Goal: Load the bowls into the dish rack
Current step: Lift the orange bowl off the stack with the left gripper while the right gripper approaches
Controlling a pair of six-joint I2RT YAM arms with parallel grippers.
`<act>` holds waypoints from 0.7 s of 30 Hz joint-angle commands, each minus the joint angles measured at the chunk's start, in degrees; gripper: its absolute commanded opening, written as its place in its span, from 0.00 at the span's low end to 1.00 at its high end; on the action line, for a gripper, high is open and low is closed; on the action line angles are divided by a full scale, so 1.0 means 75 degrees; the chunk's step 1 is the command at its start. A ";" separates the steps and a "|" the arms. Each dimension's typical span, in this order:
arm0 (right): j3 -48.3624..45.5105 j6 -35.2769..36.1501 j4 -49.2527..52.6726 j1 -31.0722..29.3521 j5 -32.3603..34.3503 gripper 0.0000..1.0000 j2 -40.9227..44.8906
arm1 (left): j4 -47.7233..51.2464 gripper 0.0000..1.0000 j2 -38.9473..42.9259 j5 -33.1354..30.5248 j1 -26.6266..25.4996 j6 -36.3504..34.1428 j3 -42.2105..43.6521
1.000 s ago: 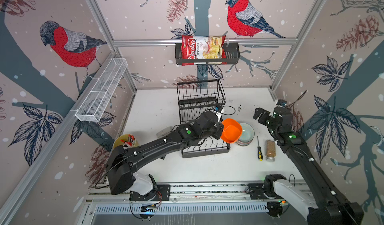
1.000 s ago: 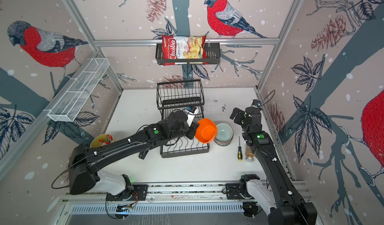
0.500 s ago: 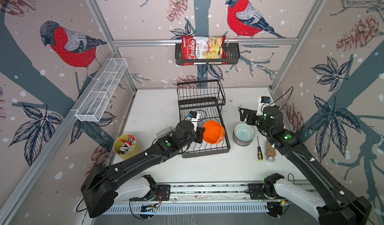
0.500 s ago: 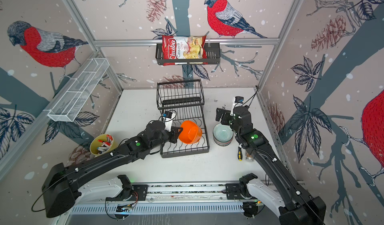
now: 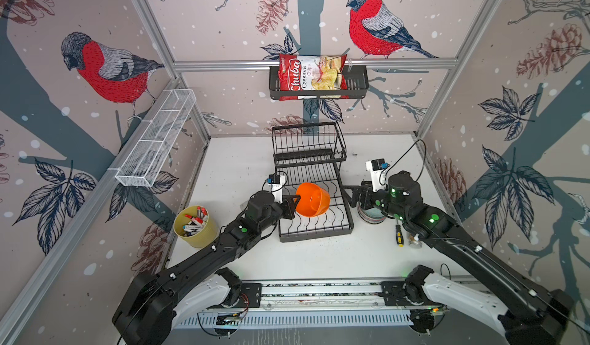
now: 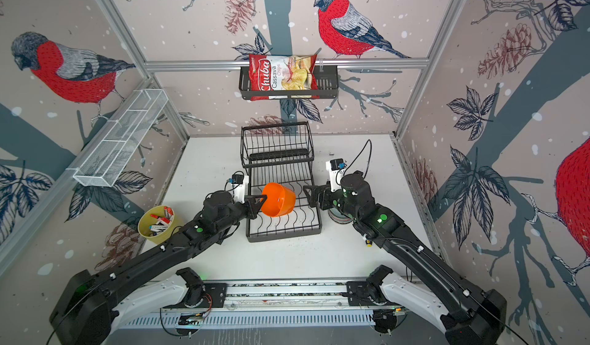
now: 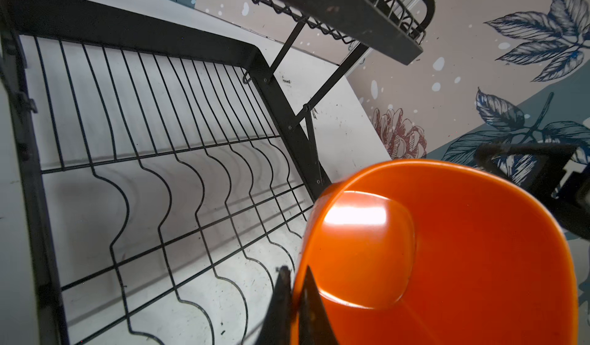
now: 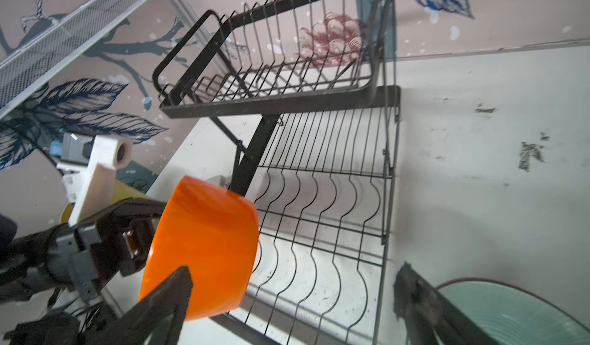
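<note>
Left gripper (image 5: 296, 199): clamping orange bowl (image 5: 314, 199) by its rim, hanging tilted over dish rack (image 5: 316, 231) tray. Right gripper (image 5: 357, 196): standing wide apart, gripping nothing. The right wrist view is showing the mint bowl (image 8: 510, 314) interior.

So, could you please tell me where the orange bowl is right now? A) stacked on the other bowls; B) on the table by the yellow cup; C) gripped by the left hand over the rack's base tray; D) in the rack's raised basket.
C: the left hand is shut on the orange bowl, tilted over the dish rack.
</note>
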State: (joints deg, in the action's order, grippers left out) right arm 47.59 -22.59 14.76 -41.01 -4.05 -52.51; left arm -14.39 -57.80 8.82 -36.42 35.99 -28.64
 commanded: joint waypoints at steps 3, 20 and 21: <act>-0.0318 -0.0244 -0.0812 -0.0334 -0.0848 0.99 -0.0015 | -0.1448 0.00 0.0034 0.0681 0.0270 0.0262 0.0354; -0.1073 -0.0858 -0.2694 -0.1181 -0.1448 0.99 -0.0363 | -0.2891 0.00 -0.0131 0.1306 0.0450 0.0747 0.0853; -0.1072 -0.0875 -0.2713 -0.1207 -0.1417 0.99 -0.0370 | -0.2888 0.00 -0.0149 0.1320 0.0453 0.0756 0.0840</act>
State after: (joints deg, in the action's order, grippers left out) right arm 39.59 -28.49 -1.89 -49.50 -14.76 -55.11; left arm -30.39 -58.70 17.26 -33.15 40.58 -22.13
